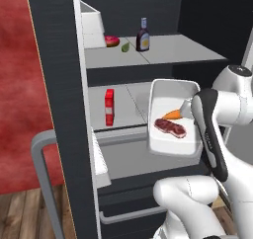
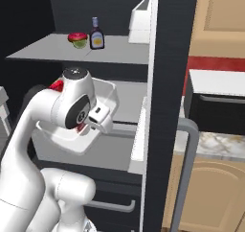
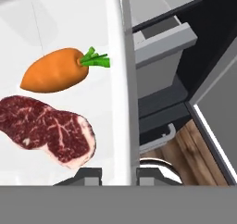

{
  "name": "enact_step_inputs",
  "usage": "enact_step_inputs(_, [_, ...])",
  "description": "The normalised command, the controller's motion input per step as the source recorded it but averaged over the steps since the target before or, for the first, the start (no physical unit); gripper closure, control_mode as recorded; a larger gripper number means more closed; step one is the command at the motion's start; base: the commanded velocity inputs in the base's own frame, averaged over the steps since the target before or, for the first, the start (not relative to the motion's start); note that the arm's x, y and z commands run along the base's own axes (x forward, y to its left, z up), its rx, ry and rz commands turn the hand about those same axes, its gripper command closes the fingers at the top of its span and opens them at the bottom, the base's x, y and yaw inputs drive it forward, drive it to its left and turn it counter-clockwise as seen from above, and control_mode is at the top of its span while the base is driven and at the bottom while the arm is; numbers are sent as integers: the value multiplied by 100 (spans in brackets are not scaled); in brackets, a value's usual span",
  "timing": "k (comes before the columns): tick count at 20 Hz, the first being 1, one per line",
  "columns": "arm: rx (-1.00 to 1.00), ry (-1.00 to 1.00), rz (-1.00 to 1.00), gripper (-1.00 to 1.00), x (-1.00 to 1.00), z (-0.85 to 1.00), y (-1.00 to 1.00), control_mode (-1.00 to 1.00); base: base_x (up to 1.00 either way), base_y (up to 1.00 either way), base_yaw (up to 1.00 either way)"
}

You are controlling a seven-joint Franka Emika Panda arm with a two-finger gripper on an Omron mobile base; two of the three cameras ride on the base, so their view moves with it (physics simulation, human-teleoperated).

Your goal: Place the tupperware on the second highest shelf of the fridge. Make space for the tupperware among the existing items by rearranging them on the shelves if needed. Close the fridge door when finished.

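Setting: simulated kitchen, red wall, wood floor, the fridge (image 1: pixel 59 85) standing open.
Gripper (image 3: pixel 119 174): jaws clamped on the tupperware's rim, one fingertip each side of the wall.
Tupperware (image 1: pixel 165 92): white, shallow, lidless, rounded corners; held in front of the second highest shelf (image 1: pixel 126 102); holds an orange carrot (image 3: pixel 55 72) and a dark red steak (image 3: pixel 48 128).
Same shelf: red carton (image 1: pixel 109 107) upright at left.
Top shelf: sauce bottle (image 1: pixel 143 35), donut (image 1: pixel 111 40).
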Motion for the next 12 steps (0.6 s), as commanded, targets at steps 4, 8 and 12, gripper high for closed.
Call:
enact_step_inputs(4, [0,0,-9,100,68,0,-40,-100,0,0,0])
enact_step_inputs(8, [-2,0,-7,100,73,-12,-30,-100,0,0,0])
enact_step_inputs(12, [-3,3,-4,100,60,-22,-27,-100,0,0,0])
